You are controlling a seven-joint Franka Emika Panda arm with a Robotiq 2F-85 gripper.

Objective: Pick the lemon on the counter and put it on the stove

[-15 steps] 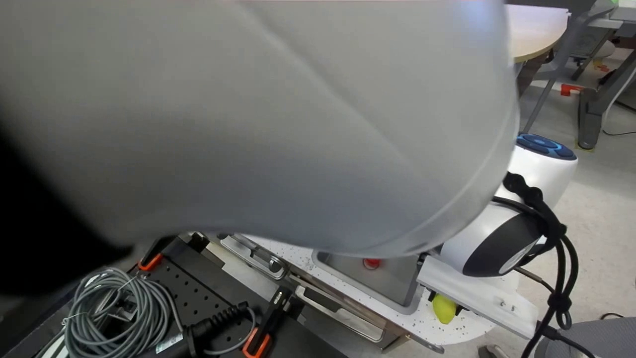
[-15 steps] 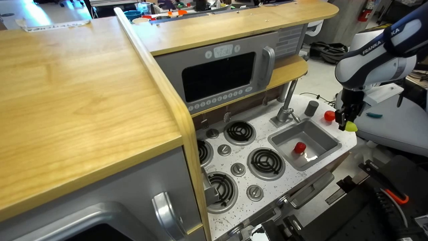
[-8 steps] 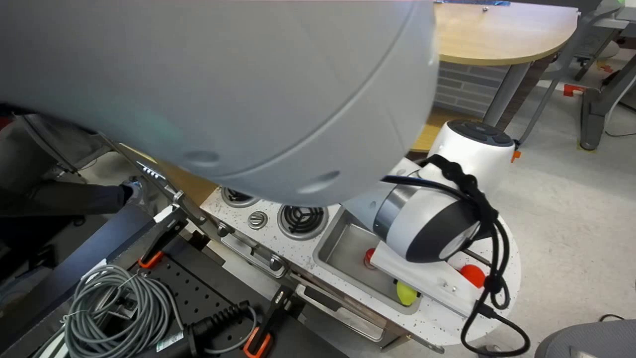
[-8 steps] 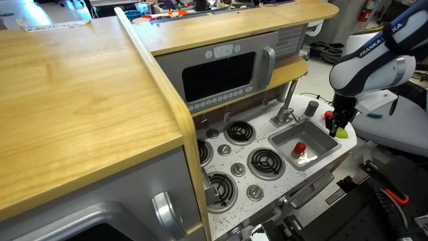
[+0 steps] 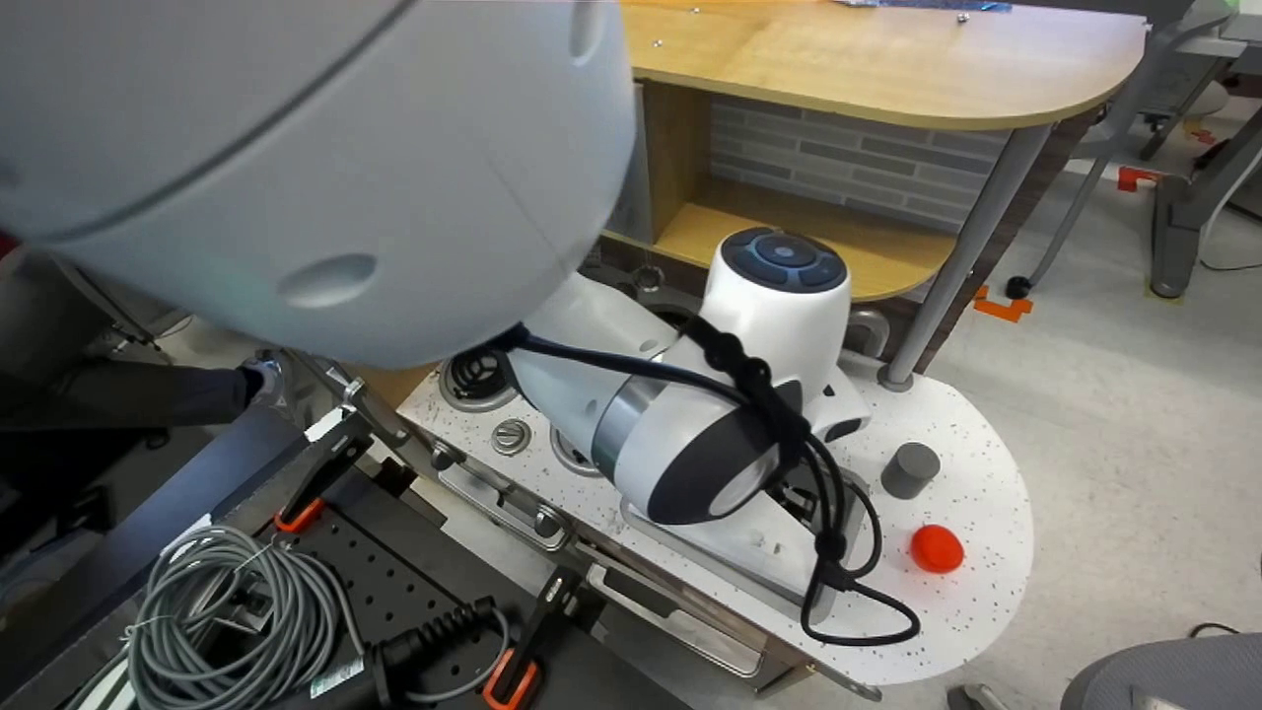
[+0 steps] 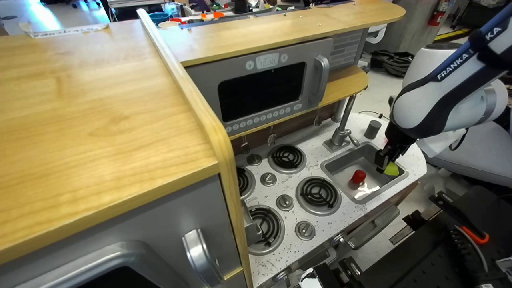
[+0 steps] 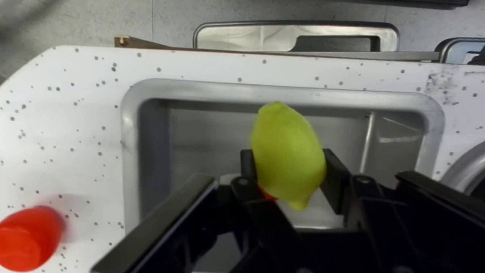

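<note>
My end effector [image 7: 291,170] is gripping the lemon [image 7: 286,144], its dark fingers [image 7: 336,182] pressing from opposite sides, and I am holding it over the grey sink [image 7: 227,91], close to the front edge of the surface [image 7: 83,155]. A red round item [image 6: 359,176] is resting inside the sink, mostly hiding behind the lemon in my wrist view. Near the surface's rounded end, a second red item [image 5: 937,548] is lying, and a grey cylinder [image 5: 909,470] is standing nearby, closer to the back edge. Farthest off, the stove [image 6: 286,186] is filling the opposite end.
</note>
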